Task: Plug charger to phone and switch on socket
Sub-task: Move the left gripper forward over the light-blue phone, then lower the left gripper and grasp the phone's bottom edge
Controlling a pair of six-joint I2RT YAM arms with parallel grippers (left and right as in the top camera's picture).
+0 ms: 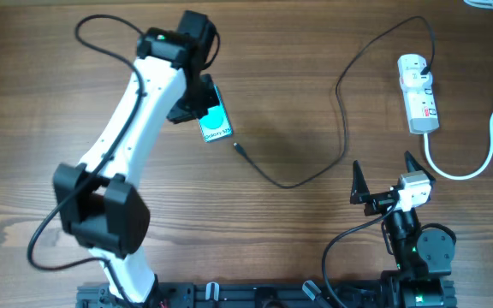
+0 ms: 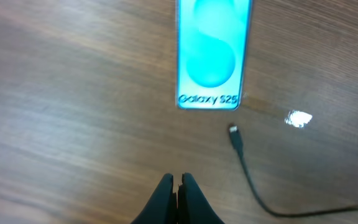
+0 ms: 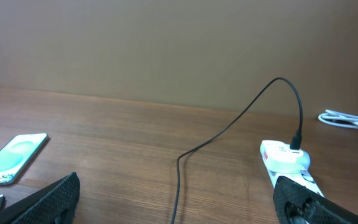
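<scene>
Though near phone (image 2: 208,56), charger tip (image 2: 234,132) apart.

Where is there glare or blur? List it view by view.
Left wrist: a glare spot on the table, and the Galaxy S25 phone screen blooms, soft-edged. Right wrist: the near fingers are out of focus. Overhead: even light, sharp.
</scene>
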